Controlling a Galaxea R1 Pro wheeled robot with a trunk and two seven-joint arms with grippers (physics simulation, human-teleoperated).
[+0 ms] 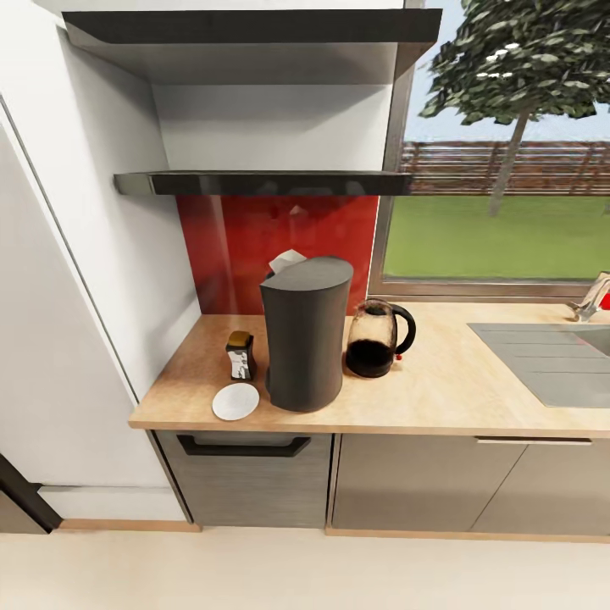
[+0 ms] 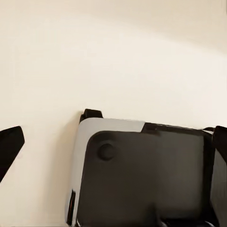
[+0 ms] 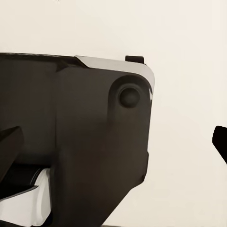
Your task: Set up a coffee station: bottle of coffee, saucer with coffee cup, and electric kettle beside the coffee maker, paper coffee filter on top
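Observation:
The dark-grey coffee maker stands on the wood-grain kitchen countertop. A pale paper coffee filter pokes up at the far edge of its slanted top. Left of the machine stand the bottle of coffee and, nearer the front edge, the bare white saucer. The glass electric kettle sits close on the machine's right. The black kitchen shelf above is bare. The coffee cup is out of view. My left gripper and right gripper are open, fingertips wide apart, over my own base and the cream floor.
A grey sink with a tap is set into the counter at the right, under a window. A tall white cabinet walls off the left. A drawer with a black handle sits below the saucer.

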